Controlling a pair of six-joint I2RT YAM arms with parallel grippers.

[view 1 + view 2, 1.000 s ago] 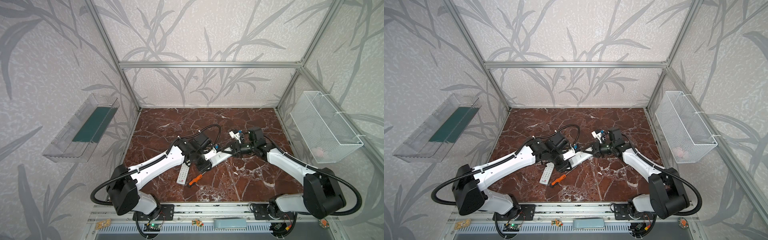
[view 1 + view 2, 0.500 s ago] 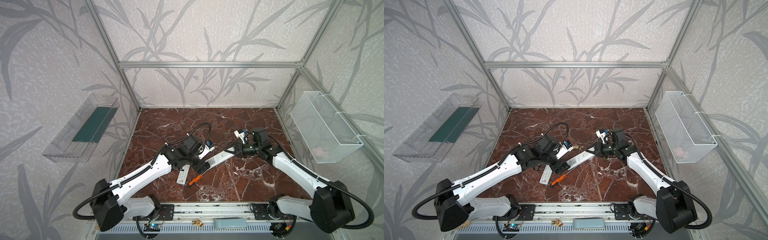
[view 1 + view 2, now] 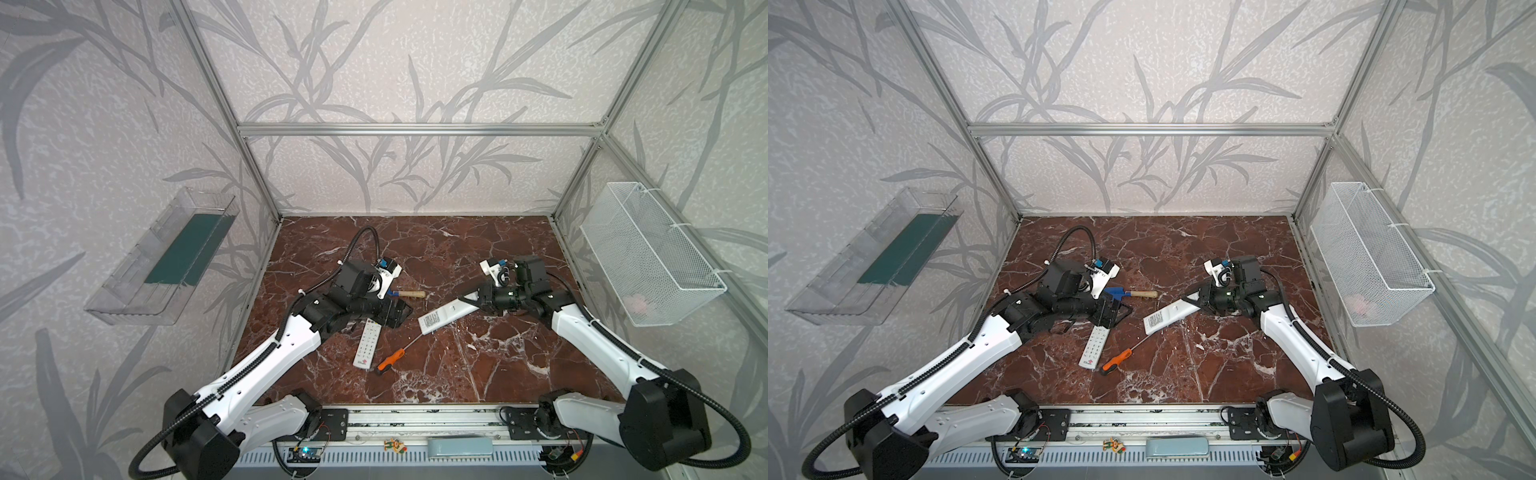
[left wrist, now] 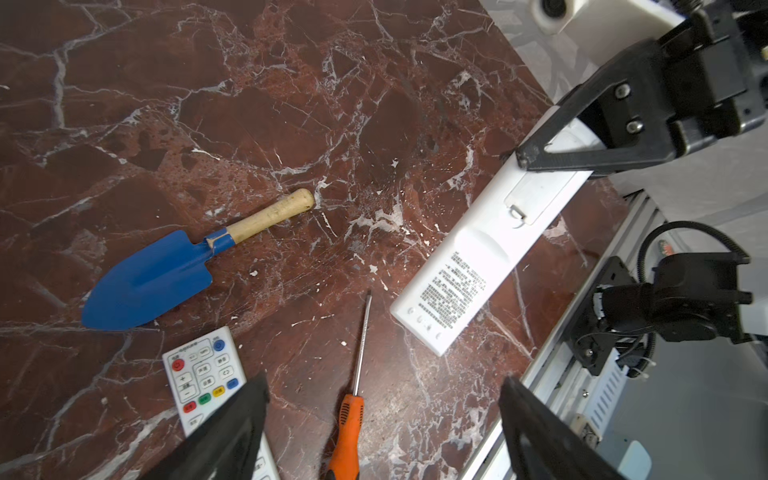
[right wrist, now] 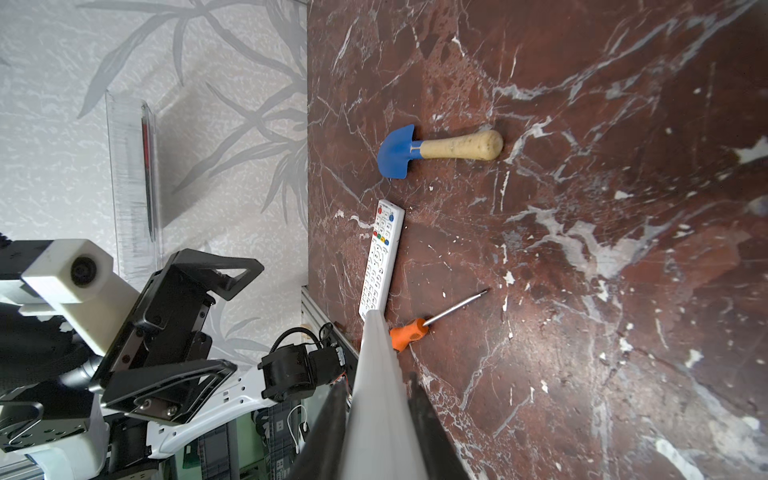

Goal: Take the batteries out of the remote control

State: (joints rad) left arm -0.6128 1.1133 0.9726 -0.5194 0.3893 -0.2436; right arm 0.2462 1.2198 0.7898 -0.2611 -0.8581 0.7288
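Jaws: left jaws spread wide, holding nothing, hanging over top end of button remote (image 3: 367, 345) that lies on surface (image 3: 478, 374). right jaws pinch white remote (image 3: 446, 316) at its 2 o'clock end; free end points to 8 o'clock. I see its back facing up, little cover (image 4: 536, 195) shut. I cannot see batteries. Orange screwdriver (image 3: 390, 360) at 8 o'clock of white remote, blue shovel (image 4: 166, 274) at 10 o'clock.

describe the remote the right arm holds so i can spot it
On the red marble table, look at the right end effector. The remote it grips is plain white, back up with a black text label; the other remote lies face up, showing coloured buttons.
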